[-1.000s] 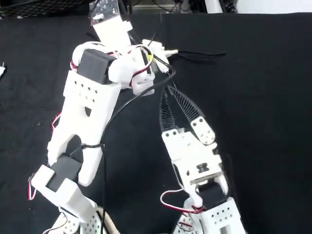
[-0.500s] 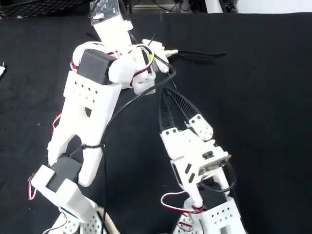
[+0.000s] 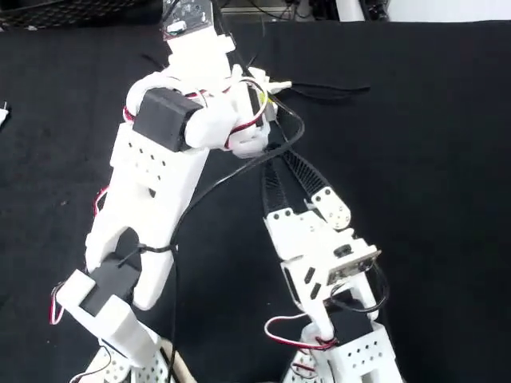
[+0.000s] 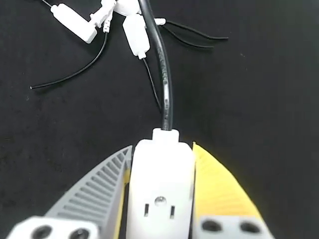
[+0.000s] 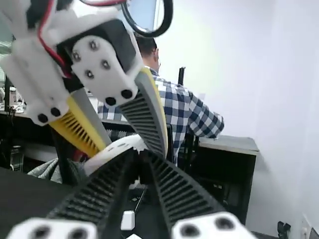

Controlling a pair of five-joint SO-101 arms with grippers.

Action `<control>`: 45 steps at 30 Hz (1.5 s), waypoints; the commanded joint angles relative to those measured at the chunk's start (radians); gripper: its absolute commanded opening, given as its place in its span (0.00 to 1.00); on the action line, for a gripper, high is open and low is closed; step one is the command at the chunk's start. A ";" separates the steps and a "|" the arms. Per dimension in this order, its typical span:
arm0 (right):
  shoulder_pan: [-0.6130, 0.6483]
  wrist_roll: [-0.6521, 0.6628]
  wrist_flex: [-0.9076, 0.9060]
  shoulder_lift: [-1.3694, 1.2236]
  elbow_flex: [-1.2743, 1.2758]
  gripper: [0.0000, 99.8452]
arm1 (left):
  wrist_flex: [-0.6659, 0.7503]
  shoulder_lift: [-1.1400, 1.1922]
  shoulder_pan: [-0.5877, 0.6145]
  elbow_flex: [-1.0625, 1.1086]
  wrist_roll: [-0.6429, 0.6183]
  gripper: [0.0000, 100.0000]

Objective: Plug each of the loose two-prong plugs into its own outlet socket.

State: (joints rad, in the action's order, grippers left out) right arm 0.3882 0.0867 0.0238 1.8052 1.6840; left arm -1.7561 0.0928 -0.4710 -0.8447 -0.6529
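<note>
1. Left gripper (image 4: 162, 149): clenched on a white socket (image 4: 160, 189), which sits between the grey and yellow fingers with its slotted face toward the wrist camera.
2. A black cord (image 4: 163, 74) leaves the socket's far end.
3. White plugs (image 4: 135, 32) lie on the black table (image 4: 259, 99) beyond the socket and well apart from it. They are close together, with thin black wires trailing.
4. Right gripper (image 3: 275, 152): aimed up at the left one, black fingertips meeting just below it (whether anything is pinched between them, cannot tell).
</note>
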 commanded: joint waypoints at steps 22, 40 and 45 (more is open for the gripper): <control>0.037 0.058 -0.124 0.094 -0.142 0.01 | -0.002 -0.064 0.090 -0.045 -0.002 0.03; 0.129 0.064 -0.204 0.117 -0.147 0.01 | -0.002 -0.074 -0.030 0.050 0.144 0.03; 0.126 0.066 -0.204 0.117 -0.150 0.01 | -0.003 -0.074 -0.033 0.041 0.146 0.03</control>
State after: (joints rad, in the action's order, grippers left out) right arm 0.5094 0.1465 -0.1772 1.8082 1.5535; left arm -1.7561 0.0683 -0.4910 -0.7649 -0.5194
